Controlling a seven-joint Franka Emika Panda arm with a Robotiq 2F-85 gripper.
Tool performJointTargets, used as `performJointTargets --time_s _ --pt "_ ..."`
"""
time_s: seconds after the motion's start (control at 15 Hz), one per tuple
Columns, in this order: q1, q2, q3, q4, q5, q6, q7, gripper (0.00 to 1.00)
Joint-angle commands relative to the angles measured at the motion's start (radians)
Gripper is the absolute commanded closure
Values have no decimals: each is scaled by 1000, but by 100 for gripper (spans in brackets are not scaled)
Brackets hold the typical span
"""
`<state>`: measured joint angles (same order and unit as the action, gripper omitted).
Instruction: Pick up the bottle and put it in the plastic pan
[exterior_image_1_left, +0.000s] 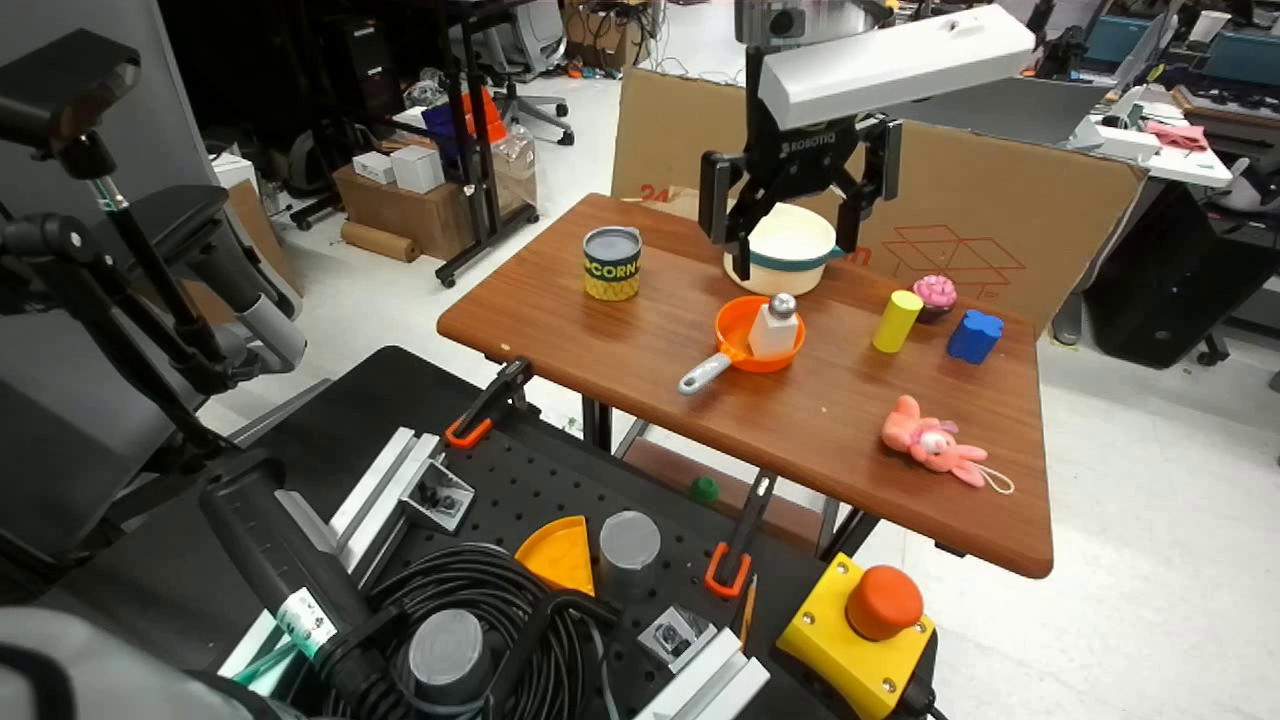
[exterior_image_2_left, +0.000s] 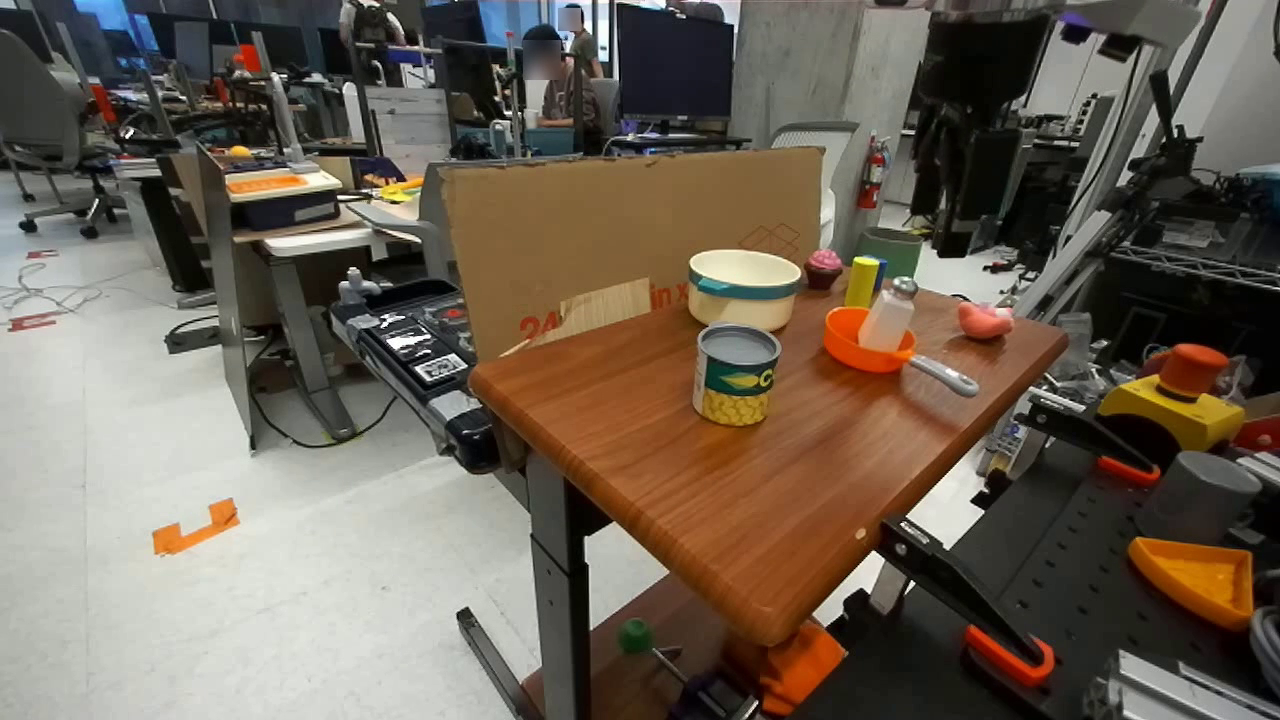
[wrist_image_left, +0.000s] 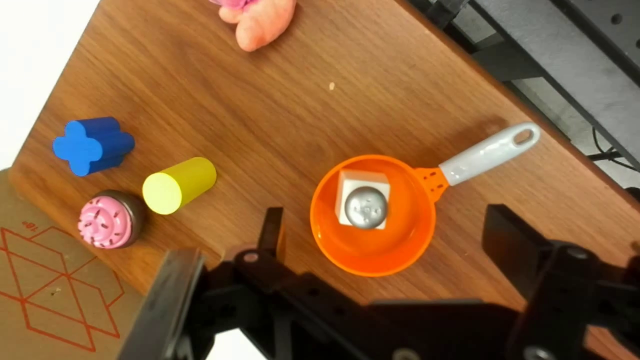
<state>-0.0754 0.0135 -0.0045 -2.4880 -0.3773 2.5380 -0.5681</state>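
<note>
The bottle is a small white shaker with a round silver top. It stands inside the plastic pan, roughly upright or leaning slightly, in both exterior views (exterior_image_1_left: 772, 335) (exterior_image_2_left: 886, 322) and in the wrist view (wrist_image_left: 364, 200). The plastic pan is round and orange with a grey-white handle; it rests on the table in both exterior views (exterior_image_1_left: 734, 318) (exterior_image_2_left: 840, 345) and in the wrist view (wrist_image_left: 405, 240). My gripper (exterior_image_1_left: 795, 258) is open and empty, well above the table, apart from bottle and pan. It also shows in an exterior view (exterior_image_2_left: 955, 240) and the wrist view (wrist_image_left: 384, 220).
A white pot with a teal rim (exterior_image_1_left: 790, 245) stands behind the pan. A corn can (exterior_image_1_left: 611, 265) stands to one side. A yellow cylinder (exterior_image_1_left: 897, 321), blue block (exterior_image_1_left: 974, 336), toy cupcake (exterior_image_1_left: 935, 297) and pink plush (exterior_image_1_left: 930, 440) lie on the other. Cardboard (exterior_image_1_left: 960, 220) borders the table.
</note>
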Motion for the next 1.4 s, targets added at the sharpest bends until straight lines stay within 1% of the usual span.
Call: performJointTargets --time_s 0.0,0.27,0.47,0.73,1.07,1.33 --pt "13 -25 -13 -21 96 41 31 0" --pt "19 2 -9 9 194 30 128 0" --pt "21 17 -9 24 181 9 241 0" --pt "26 26 -6 35 203 -30 405 0" --pt "29 51 -6 36 230 -19 515 0" --pt "27 42 -7 28 262 -13 536 0"
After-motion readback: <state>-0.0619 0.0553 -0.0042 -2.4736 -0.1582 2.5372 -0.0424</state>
